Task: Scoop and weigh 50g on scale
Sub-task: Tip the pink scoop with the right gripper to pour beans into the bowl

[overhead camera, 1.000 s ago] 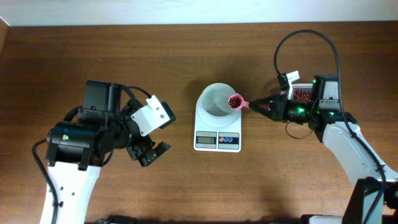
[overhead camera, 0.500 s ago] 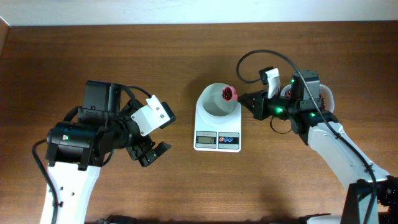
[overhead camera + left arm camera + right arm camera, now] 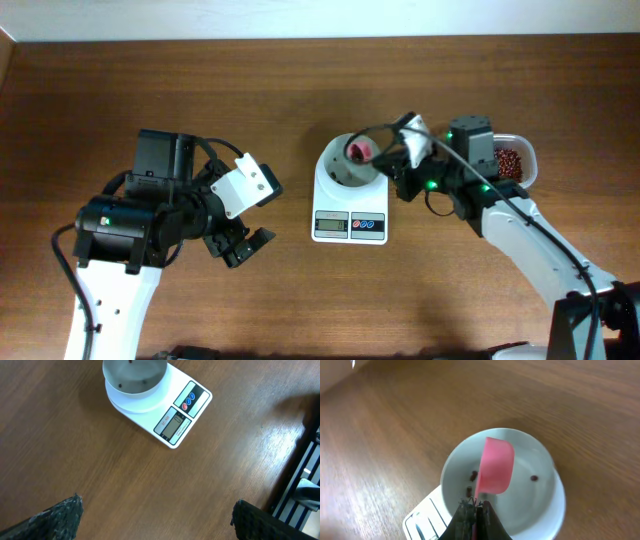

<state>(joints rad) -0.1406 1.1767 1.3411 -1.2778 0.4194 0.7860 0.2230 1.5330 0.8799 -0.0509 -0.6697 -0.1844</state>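
Bright and evenly lit from above, casting only soft shadows on the worktop (image 3: 300, 90). Sharp overhead. Blurred toward the left in the right wrist view, nearly washed out on the white scale (image 3: 530, 455). Dark and soft at the left wrist view's lower corners.

On the scale (image 3: 349, 203) the display's (image 3: 175, 424) digits were too small to be read. Its bowl (image 3: 134, 396) was cut off by the left wrist view's top edge. The pink spoon's (image 3: 495, 467) contents could not be made out.
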